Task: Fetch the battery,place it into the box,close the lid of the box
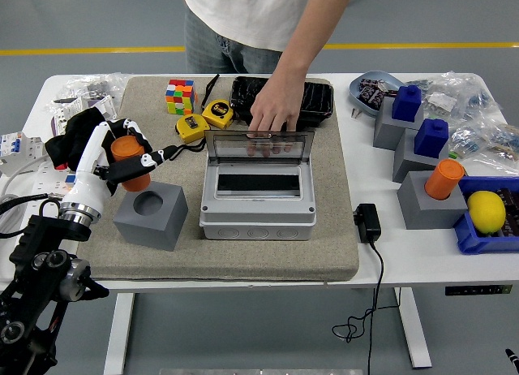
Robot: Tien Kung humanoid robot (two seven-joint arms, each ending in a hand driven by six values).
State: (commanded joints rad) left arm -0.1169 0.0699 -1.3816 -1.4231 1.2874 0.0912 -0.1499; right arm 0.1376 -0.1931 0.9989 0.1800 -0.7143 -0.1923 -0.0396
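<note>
Battery (131,161), the orange cylinder, sits in the grasp of the left hand (122,160), whose white fingers wrap its sides, and it hangs clear above the grey holder block (151,219), the round socket in the block's top showing empty. So the fetching step looks done and the carry to the box is the step in hand. The grey box (258,198) stands just to the right on the felt mat (243,253), its clear lid (258,150) raised upright at the back, where a person's hand (272,111) rests on the lid's top edge and seems to steady it open. The next move calls for a sideways carry over the box's near wall, then a lowering into the dark recess inside, with the battery kept upright and clear of the lid and of the person's fingers. Lid closing can only follow once that hand lets go. The right arm is out of view.
</note>
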